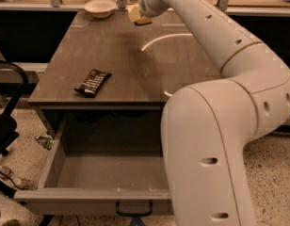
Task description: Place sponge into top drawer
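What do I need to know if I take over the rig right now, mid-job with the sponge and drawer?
Gripper: at the far end of the table, right at the sponge. Whether it has a grip cannot be seen.
Sponge: on the far edge of the table, just right of the white bowl.
Top drawer: pulled open, sponge not in it.
Done: drawer open, gripper at the sponge.
Left: confirm the grasp, carry the sponge to the drawer, release it inside.
Note: a black snack bar wrapper lies on the near left of the table.
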Robot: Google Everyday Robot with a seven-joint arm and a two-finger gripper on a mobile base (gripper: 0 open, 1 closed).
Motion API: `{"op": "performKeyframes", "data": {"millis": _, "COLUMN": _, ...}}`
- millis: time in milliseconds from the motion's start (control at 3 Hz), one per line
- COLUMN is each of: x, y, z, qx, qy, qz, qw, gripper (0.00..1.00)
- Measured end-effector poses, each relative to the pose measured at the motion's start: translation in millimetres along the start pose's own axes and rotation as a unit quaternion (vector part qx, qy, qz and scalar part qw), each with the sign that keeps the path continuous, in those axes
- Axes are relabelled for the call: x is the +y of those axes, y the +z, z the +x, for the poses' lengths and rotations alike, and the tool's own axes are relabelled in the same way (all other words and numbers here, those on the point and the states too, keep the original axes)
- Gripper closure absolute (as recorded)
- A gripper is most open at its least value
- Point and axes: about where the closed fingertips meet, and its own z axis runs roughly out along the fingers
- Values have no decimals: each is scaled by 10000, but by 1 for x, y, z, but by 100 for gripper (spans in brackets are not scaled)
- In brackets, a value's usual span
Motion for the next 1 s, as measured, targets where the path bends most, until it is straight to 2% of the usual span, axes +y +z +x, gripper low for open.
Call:
{"op": "performKeyframes", "data": {"millis": 333, "x": -31, "y": -108, "z": -5, "qx": -278, "qy": -374, "qz": 392, "qw": 9981, "gripper": 100}}
{"op": "performKeyframes", "data": {"millis": 667, "x": -32, "y": -158, "z": 13, "qx": -258, "qy": -513, "qz": 641, "qw": 9963, "gripper": 100}}
{"op": "performKeyframes", "data": {"millis": 1000, "x": -29, "y": -220, "z": 35, "qx": -413, "qy": -780, "qz": 878, "qw": 9922, "gripper": 100}}
